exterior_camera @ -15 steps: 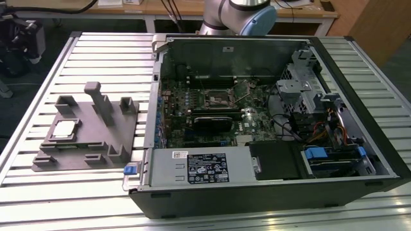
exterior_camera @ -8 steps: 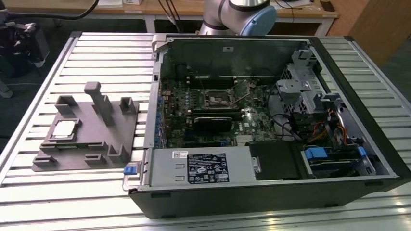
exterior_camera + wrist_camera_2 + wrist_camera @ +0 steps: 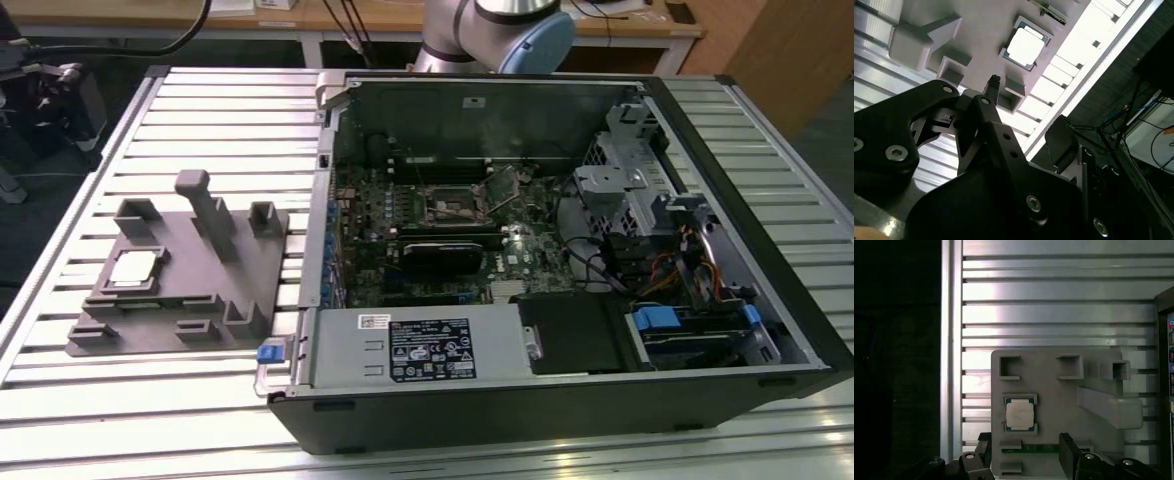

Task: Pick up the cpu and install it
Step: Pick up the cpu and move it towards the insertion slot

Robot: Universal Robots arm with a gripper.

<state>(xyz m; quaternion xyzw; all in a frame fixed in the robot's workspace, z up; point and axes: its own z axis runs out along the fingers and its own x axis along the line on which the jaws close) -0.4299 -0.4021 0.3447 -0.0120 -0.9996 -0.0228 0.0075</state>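
While our black gripper [image 3: 1026, 460] hangs fingers apart, we see the shiny square cpu [image 3: 1019, 414] lying uncovered in a grey plastic tray [image 3: 1054, 390].

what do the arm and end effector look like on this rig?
The arm has silver-grey tubular links, and a light blue cap covers one joint. In the second wrist view the end effector is matte black: flat linkage plates pinned with silver hex-socket bolts, and two blocky black fingers.
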